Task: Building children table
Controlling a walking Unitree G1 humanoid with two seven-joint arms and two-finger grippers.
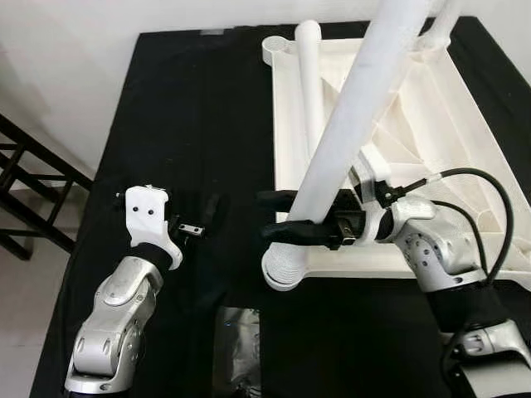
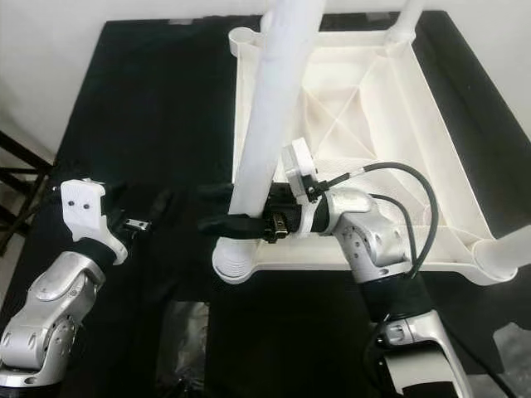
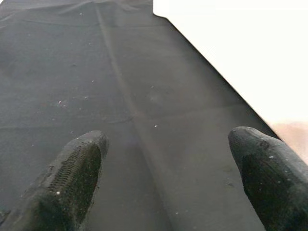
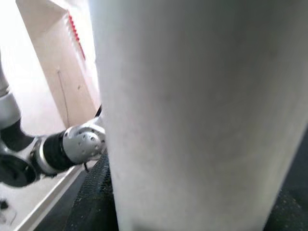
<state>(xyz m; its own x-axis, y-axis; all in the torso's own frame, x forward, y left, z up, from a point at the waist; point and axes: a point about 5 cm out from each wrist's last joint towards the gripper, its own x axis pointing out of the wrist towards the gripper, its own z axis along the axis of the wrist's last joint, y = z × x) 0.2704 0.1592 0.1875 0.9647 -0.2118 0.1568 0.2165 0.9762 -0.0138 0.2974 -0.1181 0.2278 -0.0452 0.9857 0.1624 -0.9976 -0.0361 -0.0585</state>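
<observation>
The white table top (image 1: 390, 264) lies upside down on a black cloth (image 1: 191, 108). A long white leg (image 1: 357, 108) stands tilted in its near left corner socket (image 1: 280, 272). My right gripper (image 1: 270, 214) is shut on this leg just above the socket, one black finger on each side; the right wrist view shows the leg (image 4: 202, 115) close up. A second leg (image 1: 309, 83) lies inside the table top along its left rim. Other legs stand at the far right corner (image 2: 406, 16) and near right corner (image 2: 506, 253). My left gripper (image 1: 203, 217) hovers open over the cloth, left of the table, its fingers (image 3: 72, 178) holding nothing.
A dark slatted frame (image 1: 25, 191) stands off the cloth's left edge on the pale floor. A crumpled clear plastic bag (image 1: 241, 340) lies on the cloth at the front, between my arms. A cable (image 1: 489, 199) loops off my right wrist above the table top.
</observation>
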